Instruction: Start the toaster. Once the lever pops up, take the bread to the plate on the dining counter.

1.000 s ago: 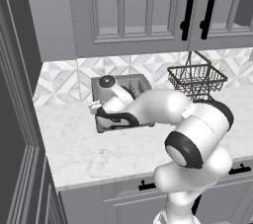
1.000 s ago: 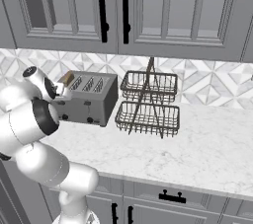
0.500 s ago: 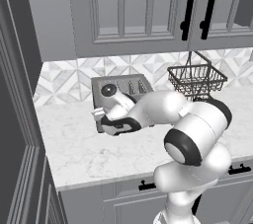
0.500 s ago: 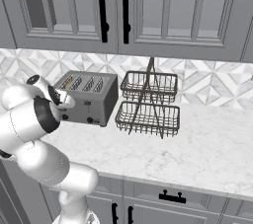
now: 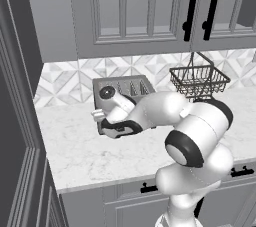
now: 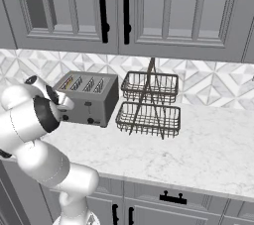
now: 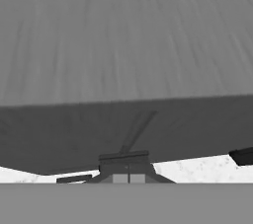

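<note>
Arm has dropped over the last second; hand was up at the toaster (image 5: 122, 91) top edge, now lower, pressed in against its front face; claw (image 7: 128, 174) has gone from a small gap to fully shut, tips together, nothing between them; hand view has the tips right at the bottom with the grey front wall of the toaster just beyond and a strip of marble table (image 7: 197, 168) under it.

Toaster sits on the table (image 6: 208, 149) against the tiled back wall, left of the wire baskets (image 6: 149, 105); in the right base view something tan sits in the far left slot, probably the bread (image 6: 68, 81), too small to be sure; plate and dining counter are elsewhere.

Meaning, as a judgement: downward sweep with closed tips along the front reads as the lever push; start-toaster step is under way or just finishing; whether the lever is latched down can't be told, the hand covers it in the left base view and the arm blocks that corner in the right one. Bread transfer not begun; next need is to back off, wait for pop-up.
</note>
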Motion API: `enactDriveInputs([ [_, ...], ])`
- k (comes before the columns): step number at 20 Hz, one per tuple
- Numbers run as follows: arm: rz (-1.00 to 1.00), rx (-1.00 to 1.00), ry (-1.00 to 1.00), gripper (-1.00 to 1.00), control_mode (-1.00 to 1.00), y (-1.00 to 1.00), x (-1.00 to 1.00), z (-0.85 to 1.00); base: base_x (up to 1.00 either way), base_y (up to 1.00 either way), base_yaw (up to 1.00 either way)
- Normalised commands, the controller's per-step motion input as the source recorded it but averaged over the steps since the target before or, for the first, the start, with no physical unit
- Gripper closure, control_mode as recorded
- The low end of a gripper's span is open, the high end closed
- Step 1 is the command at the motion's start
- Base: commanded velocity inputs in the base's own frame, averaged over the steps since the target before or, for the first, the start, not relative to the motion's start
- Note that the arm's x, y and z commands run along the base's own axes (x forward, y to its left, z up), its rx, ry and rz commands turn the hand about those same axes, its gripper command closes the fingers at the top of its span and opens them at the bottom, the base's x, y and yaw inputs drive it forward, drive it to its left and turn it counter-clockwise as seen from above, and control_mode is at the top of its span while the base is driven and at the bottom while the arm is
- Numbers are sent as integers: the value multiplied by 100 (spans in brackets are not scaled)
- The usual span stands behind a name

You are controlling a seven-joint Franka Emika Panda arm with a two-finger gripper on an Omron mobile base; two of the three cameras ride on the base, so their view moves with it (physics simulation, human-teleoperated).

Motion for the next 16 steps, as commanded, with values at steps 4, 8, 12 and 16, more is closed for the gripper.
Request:
enactDriveInputs([
  [4, -4, -2, -1, 100, -100, -11, -50, -62, 0, 0, 0],
  [8, 0, 0, -7, 100, -100, -21, -73, 0, 0, 0, 0],
  [12, 0, 7, -10, 100, -100, -20, -64, 43, 0, 0, 0],
  [16, 0, 7, -10, 100, -100, -10, -33, 71, 0, 0, 0],
])
